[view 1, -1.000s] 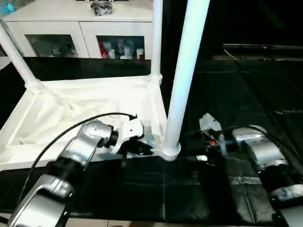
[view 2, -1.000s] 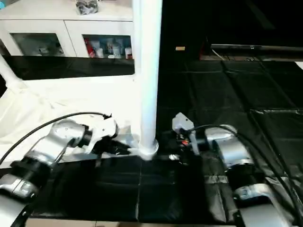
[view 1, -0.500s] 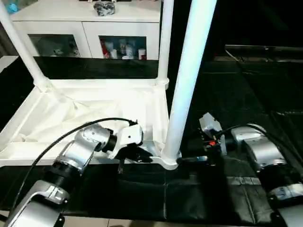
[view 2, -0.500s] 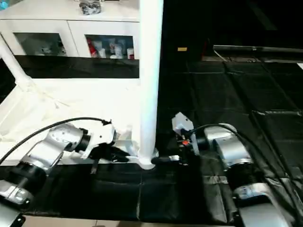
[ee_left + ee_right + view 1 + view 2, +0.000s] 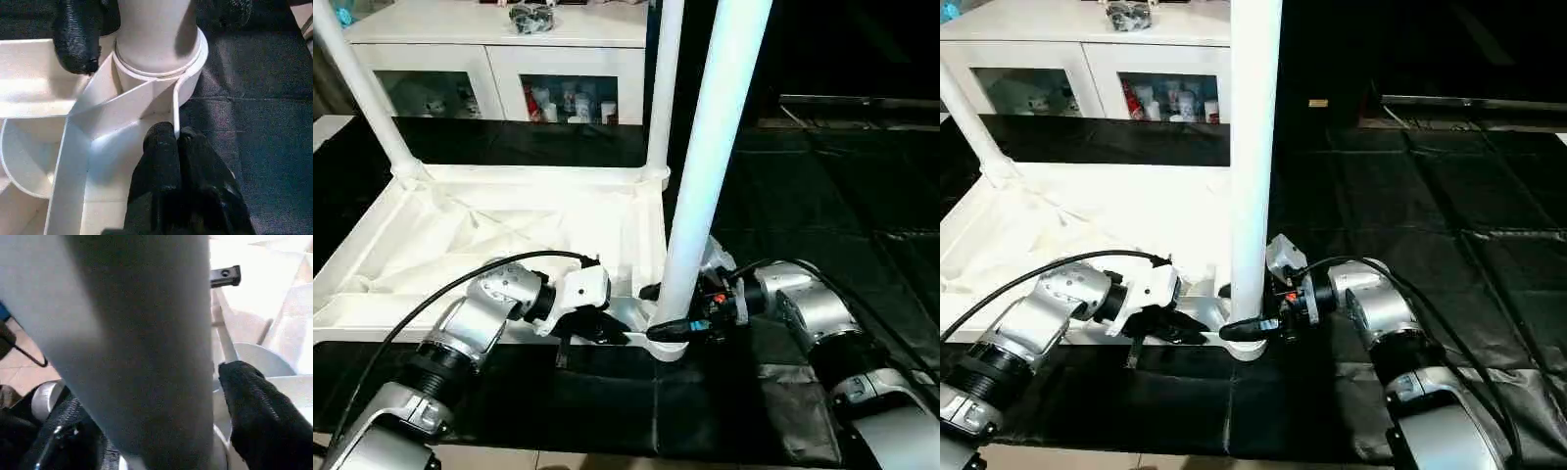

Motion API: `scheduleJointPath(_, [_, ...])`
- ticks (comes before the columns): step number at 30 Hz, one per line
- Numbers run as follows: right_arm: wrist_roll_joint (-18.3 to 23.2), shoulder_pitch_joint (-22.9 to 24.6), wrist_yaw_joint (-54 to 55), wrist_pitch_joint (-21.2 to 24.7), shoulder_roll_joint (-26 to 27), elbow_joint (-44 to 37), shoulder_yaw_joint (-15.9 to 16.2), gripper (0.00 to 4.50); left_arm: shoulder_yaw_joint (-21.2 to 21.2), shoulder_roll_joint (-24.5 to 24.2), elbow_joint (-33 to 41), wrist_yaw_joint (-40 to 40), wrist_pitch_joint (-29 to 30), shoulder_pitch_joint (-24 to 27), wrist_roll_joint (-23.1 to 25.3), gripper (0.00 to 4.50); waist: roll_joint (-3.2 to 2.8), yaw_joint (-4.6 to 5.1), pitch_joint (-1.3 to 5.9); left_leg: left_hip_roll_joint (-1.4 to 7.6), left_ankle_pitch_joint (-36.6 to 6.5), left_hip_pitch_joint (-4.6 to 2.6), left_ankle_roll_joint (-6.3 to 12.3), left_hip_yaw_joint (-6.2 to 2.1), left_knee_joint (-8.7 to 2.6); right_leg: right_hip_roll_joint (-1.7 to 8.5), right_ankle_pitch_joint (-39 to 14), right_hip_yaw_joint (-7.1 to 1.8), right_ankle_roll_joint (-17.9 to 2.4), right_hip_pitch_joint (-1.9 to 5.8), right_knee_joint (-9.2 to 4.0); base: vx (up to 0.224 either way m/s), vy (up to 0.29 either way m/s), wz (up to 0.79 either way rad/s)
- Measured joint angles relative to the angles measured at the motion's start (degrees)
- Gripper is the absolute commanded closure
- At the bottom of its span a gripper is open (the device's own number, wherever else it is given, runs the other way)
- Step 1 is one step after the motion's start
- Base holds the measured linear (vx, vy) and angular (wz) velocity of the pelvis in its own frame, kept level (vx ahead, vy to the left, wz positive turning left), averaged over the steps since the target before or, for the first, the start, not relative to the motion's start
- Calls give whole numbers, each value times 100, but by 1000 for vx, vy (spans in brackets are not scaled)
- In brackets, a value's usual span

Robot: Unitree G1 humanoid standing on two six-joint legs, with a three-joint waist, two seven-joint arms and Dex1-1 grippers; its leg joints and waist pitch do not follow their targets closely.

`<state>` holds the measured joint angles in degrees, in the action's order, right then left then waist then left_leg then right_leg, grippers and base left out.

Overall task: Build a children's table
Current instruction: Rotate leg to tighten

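From the head views, the upturned children's table [image 5: 509, 225] lies on black sheeting before the white cabinet [image 5: 499, 59], the right gripper [image 5: 1252, 311] straddling its near corner leg [image 5: 705, 166]; in the left wrist view, the left gripper [image 5: 177, 142], jaws pinched together, clamps the table's thin rim beside that leg's socket.

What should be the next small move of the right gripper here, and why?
Probably finish closing the right gripper on the near leg. Its fingers already stand on either side of that leg just above the corner socket, and the left gripper is shut on the tabletop rim beside the socket, steadying it. A firm hold would let the leg be pressed or turned home.
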<state>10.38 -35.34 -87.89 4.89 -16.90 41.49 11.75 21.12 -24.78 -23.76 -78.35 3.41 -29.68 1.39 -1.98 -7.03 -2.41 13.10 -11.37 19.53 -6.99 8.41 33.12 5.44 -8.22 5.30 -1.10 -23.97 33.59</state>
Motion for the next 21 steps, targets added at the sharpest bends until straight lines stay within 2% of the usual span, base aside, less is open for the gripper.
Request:
scheduleJointPath(3, [11,-3,-62,0,17,27,0,155,0,-3,0,12,10,0,0,450,1,5,0,0,0,0,0,0,2,0,0,0,0,0,3,0,0,0])
scheduleJointPath(4, [23,-7,-79,3,19,41,0,184,1,-4,0,19,10,1,0,450,1,5,0,0,0,0,0,0,5,0,0,0,0,0,7,0,0,0])
scheduleJointPath(7, [35,-18,-123,-15,26,65,3,192,-1,-7,0,41,10,2,-1,450,2,5,0,0,0,-1,0,0,14,1,-2,-2,3,-3,22,0,0,0])
scheduleJointPath(10, [34,-31,-123,-31,26,74,3,223,-3,-8,1,43,10,1,-2,450,2,5,-1,0,0,-2,0,-2,25,3,-5,-4,8,-3,37,0,0,0])
scheduleJointPath(21, [32,-60,-124,-46,47,102,0,230,-5,-25,1,55,19,1,-30,450,1,28,0,1,-1,-2,-1,-5,39,3,-6,-5,9,-1,47,0,0,0])
